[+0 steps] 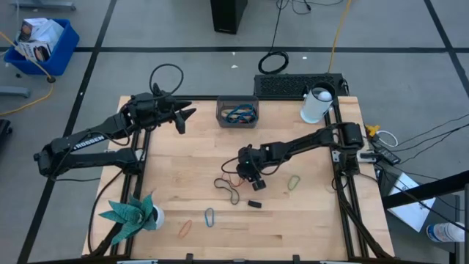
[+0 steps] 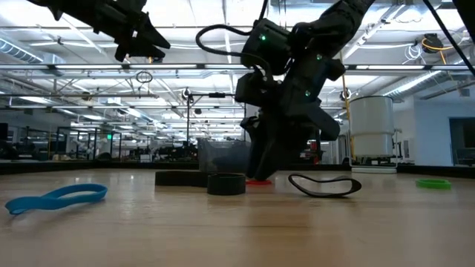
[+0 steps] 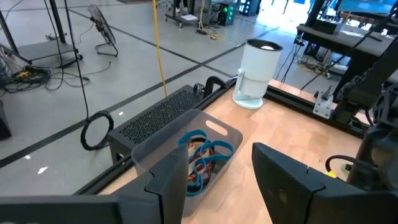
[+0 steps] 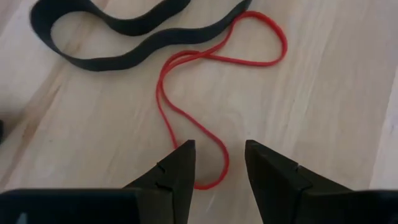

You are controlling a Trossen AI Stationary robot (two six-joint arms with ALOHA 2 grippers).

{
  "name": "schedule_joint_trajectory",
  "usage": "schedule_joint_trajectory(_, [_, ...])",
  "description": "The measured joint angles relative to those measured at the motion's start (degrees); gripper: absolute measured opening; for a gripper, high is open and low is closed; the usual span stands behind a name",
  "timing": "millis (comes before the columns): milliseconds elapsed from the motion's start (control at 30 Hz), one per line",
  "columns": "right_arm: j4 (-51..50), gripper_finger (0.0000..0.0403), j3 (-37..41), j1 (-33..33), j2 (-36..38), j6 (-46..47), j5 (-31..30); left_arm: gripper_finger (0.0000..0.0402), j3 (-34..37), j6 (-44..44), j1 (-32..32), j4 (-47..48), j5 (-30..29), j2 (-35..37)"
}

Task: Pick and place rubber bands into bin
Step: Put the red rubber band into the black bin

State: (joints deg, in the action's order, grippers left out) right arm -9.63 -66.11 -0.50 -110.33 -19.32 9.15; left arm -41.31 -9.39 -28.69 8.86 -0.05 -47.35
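My right gripper (image 1: pixel 250 173) is low over the table's middle, fingers pointing down. It is open, and its fingertips stand on either side of one end of a red rubber band (image 4: pixel 214 158) that lies flat on the wood. I cannot tell whether they touch it. A black band (image 4: pixel 124 25) lies just beyond the red one. A green band (image 1: pixel 294 182), a blue band (image 1: pixel 209 216) and an orange band (image 1: pixel 185 228) lie loose on the table. My left gripper (image 1: pixel 183 117) is open and empty, raised beside the dark bin (image 1: pixel 237 111), which holds blue and other bands (image 3: pixel 202 155).
A second black band (image 1: pixel 254 204) lies near the black band. A white cylinder (image 1: pixel 316 104) stands at the far right corner and a teal paper plant (image 1: pixel 132 213) at the near left. A black box (image 1: pixel 293 84) lies behind the bin.
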Motion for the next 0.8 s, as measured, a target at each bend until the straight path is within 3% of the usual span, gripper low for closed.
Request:
schedule_joint_trajectory(167, [0.15, 0.0115, -0.07, 0.05, -0.90, 0.16, -0.50, 0.0184, 0.00, 0.00, 0.02, 0.05, 0.00, 0.00])
schedule_joint_trajectory(600, [1.37, 0.0009, 0.88, 0.03, -1.04, -2.83, -1.45, 0.0184, 0.00, 0.09, 0.02, 0.05, -0.02, 0.00])
schedule_joint_trajectory(800, [4.90, 0.0002, 3.88, 0.07, -0.80, 1.72, -1.69, 0.0184, 0.00, 0.02, 0.02, 0.05, -0.02, 0.00])
